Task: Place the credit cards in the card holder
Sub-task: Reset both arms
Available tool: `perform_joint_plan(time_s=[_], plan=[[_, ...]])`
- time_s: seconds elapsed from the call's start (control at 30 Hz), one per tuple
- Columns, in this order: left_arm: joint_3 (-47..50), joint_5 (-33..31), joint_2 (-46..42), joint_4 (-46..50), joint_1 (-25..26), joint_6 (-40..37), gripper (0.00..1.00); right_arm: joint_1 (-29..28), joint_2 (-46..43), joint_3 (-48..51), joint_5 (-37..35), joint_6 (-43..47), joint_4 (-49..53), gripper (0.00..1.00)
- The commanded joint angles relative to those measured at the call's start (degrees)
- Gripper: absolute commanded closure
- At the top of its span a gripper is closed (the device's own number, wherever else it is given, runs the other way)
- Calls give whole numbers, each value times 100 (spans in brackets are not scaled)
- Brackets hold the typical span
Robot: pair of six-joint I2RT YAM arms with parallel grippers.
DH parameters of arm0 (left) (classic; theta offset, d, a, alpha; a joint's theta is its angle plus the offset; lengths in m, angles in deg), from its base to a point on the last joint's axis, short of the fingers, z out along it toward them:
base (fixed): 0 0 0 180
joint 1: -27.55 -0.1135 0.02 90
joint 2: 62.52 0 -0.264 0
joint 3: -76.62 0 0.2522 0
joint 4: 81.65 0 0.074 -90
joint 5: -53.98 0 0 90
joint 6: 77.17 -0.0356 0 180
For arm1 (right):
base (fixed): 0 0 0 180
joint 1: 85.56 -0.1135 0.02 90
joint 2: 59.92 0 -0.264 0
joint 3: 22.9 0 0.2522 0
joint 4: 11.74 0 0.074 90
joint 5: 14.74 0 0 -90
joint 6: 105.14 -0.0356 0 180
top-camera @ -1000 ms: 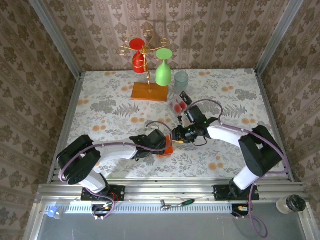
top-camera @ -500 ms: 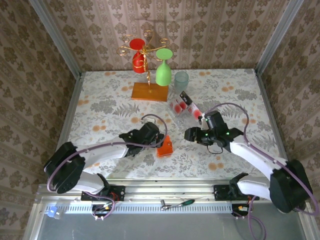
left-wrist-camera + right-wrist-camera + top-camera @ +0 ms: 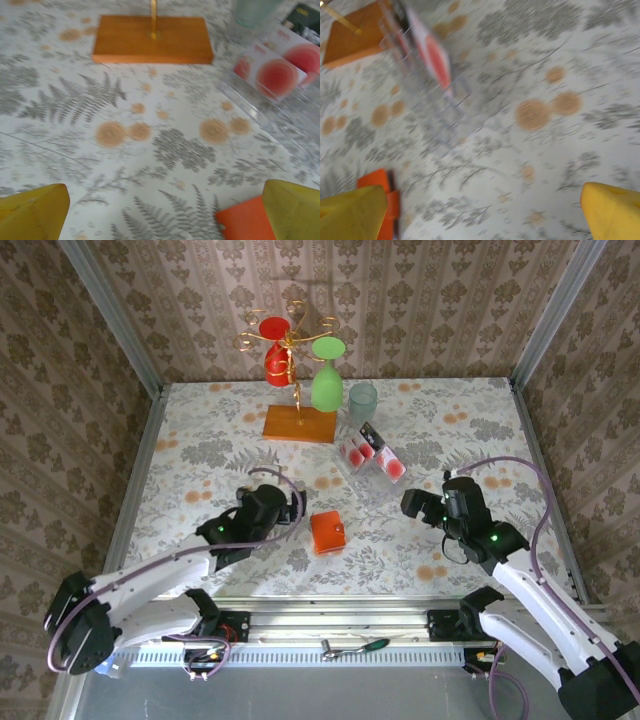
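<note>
At mid-table, left gripper (image 3: 293, 504) and right gripper (image 3: 411, 503) are backing off the card holder (image 3: 326, 532), both gaping empty; racked credit cards (image 3: 368, 452) are waiting.

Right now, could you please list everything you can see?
card holder: one, orange-red, near centre of table
credit cards: about three, white with red blobs, in clear stand beyond holder
glass rack: one, gold wire on orange base, far side
red glass: one, hanging on rack
green glass: one, hanging on rack
tumbler: one, pale clear, right of rack
tool: one, green handle, front rail
left fingers: two, yellow, apart, left of holder
right fingers: two, yellow, apart, right of holder
</note>
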Motion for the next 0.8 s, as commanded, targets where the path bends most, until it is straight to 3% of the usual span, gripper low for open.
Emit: perform_joint_plan(time_s=[0.0,0.13,0.37,0.47,0.57,0.63,0.77], plan=[[391,-1028,-601,-310,-87,-588,0,40,-248,142,-1574,96,74,0],[751,-1597,-1211,-776,-379,-1369,0,185,-199,433,-2377,315,-684,0],[1085,-1810,-1760,-1180,-1428,-2533,0,674,589,394,-3078,1242,-2077,0],[1184,-1637,-1783,-1183,-1984,-2806,0,925,1127,294,-3165,1873,-2617,0],[1336,-1313,-1683,-1370,-2509,-2928,0,1169,1618,227,-3064,1918,-2817,0],[1468,-955,-1471,-1695,-3042,-2933,0,1282,1971,229,-2779,1885,-3046,0],[1712,-441,-744,-2664,-3586,-2978,0,1319,2560,324,-2441,2265,-3826,0]])
